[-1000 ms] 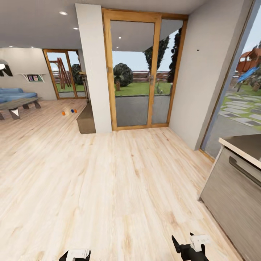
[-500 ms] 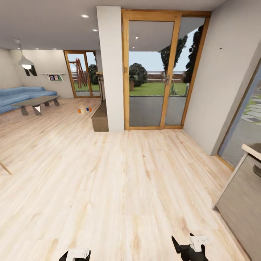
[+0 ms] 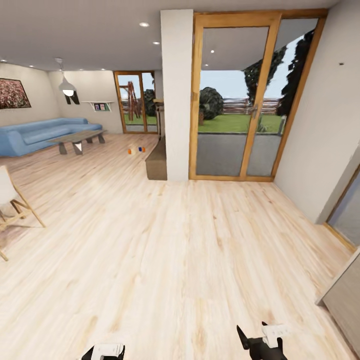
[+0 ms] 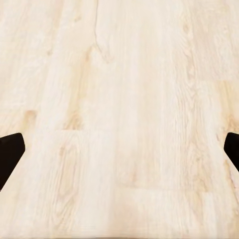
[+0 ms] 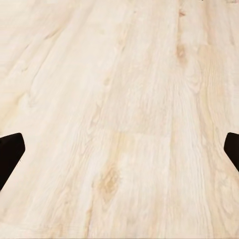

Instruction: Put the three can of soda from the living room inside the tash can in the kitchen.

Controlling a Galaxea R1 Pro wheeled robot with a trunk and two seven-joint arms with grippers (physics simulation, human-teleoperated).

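1. The wood floor [image 3: 165, 260] takes most of the head view, and nothing is seen on it between the robot and the far room. The step in hand is judged to be the approach to the living room – no can has been picked up yet.
2. A white pillar [image 3: 176, 95] and a glass door [image 3: 235, 105] with a wooden frame are seen in the upper middle of the frame.
3. A blue sofa [image 3: 35, 134] and a low table [image 3: 77, 140] are placed at the left, in the upper half; part of a chair [image 3: 12, 202] is cut by the left edge.
4. The right gripper [image 3: 254, 334] is seen at the bottom edge, right of centre, and a part of the left gripper [image 3: 105, 351] at the bottom left. In both wrist views the dark fingertips [image 4: 10, 152] stand wide apart over bare floor, so both are spread wide and nothing is held.
5. The cans of soda [image 3: 136, 149] are seen on the floor, left of the pillar and right of the table – very small, as orange specks with a blue one at the right. Their number cannot be told surely.
6. For the next move, a drive toward them is needed, with the pillar kept at the right.
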